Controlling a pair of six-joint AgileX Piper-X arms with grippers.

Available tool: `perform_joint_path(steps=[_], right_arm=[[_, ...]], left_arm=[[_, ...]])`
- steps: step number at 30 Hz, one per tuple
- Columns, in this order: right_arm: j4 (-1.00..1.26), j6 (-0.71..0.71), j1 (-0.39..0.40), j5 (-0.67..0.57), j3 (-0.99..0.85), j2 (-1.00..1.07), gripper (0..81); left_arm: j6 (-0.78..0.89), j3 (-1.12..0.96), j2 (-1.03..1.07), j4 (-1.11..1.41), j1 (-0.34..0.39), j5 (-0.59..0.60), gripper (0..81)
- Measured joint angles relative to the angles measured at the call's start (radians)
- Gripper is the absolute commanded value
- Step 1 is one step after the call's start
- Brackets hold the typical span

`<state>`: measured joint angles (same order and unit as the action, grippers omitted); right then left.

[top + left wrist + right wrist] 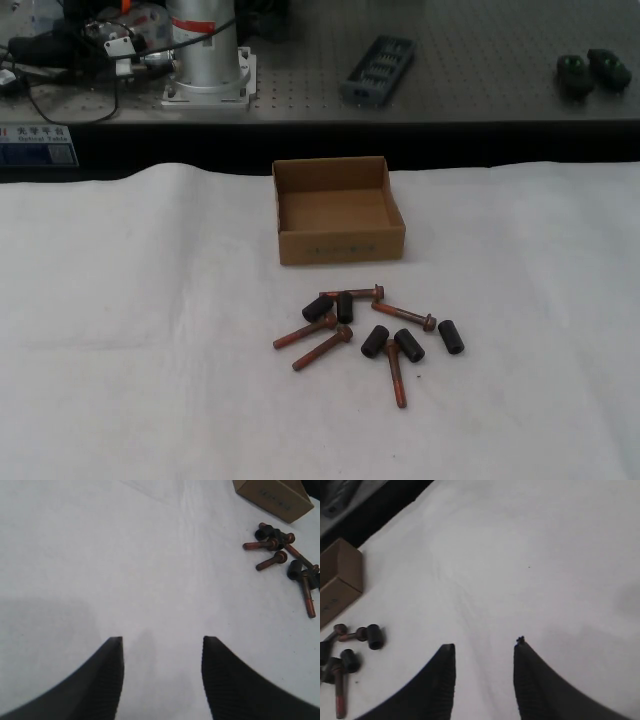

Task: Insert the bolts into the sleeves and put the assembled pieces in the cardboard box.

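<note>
White cloth (120,350) covers the bench. Left gripper (162,640) and right gripper (485,647) hover over it, fingers spread, holding nothing. Lower centre of the high view, bolts (322,350) and black sleeves (375,341) lie jumbled, seemingly five each. Just beyond, at centre, sits the cardboard box (340,245).

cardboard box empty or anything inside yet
Empty: the open brown cardboard box shows a bare floor; the rust-coloured bolts and black sleeves lie loose on the white cloth.

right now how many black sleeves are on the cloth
5, all in the pile near the box: left sleeve, second sleeve beside it, middle sleeve, fourth sleeve next to that, right sleeve. None seems hidden.
</note>
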<state>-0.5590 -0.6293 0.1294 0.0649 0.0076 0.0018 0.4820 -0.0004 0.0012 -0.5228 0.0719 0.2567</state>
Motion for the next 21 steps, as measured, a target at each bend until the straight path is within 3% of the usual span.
perform_joint_path(steps=[8,13,21], right_arm=[[0.093,-0.037,0.0,-0.133,0.0,0.0,29.5],[0.168,0.096,0.0,-0.195,0.0,0.0,29.5],[0.198,0.181,0.0,-0.208,-0.033,0.0,29.5]], left_arm=[[0.041,0.0,0.0,0.0,0.0,0.0,35.9],[0.041,0.0,0.0,0.0,0.0,0.0,35.9],[0.041,0.0,0.0,0.0,0.0,0.0,35.9]])
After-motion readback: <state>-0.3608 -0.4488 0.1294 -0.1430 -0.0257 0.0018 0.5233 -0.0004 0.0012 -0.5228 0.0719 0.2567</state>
